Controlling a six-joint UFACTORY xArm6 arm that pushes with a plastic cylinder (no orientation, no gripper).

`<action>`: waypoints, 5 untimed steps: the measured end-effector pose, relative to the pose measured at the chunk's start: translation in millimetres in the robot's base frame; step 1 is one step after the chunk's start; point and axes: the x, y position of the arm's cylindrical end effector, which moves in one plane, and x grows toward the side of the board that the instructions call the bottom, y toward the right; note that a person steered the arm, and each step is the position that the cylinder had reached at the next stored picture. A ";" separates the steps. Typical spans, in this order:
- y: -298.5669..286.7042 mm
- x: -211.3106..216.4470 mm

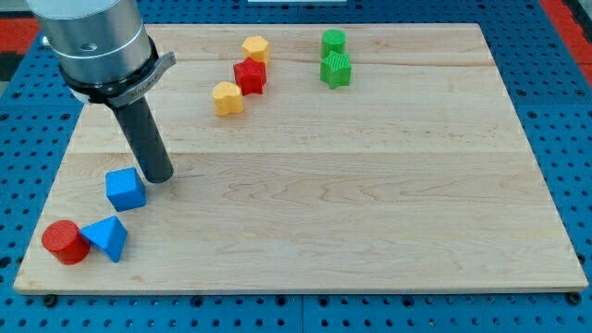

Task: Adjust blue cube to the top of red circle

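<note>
Near the view's lower left, my tip (158, 176) stands just right of the blue cube (125, 189), close to touching. This tool is a plain rod with nothing to spread or pinch. The red circle (65, 241) lies below-left of the cube on the surface (370, 203), a blue triangle (106, 238) beside it. The step in hand looks like the final nudge. Next should come a short leftward push, setting the cube directly above the circle.

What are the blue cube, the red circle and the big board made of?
Blue cube: probably plastic, smooth with a soft sheen. Red circle: likely plastic too, with fine ridges on its side. Board: wood, with visible grain lines and a pale, matte finish.
</note>
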 end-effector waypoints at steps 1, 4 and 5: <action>-6.6 5.9; -36.6 18.2; -37.3 19.4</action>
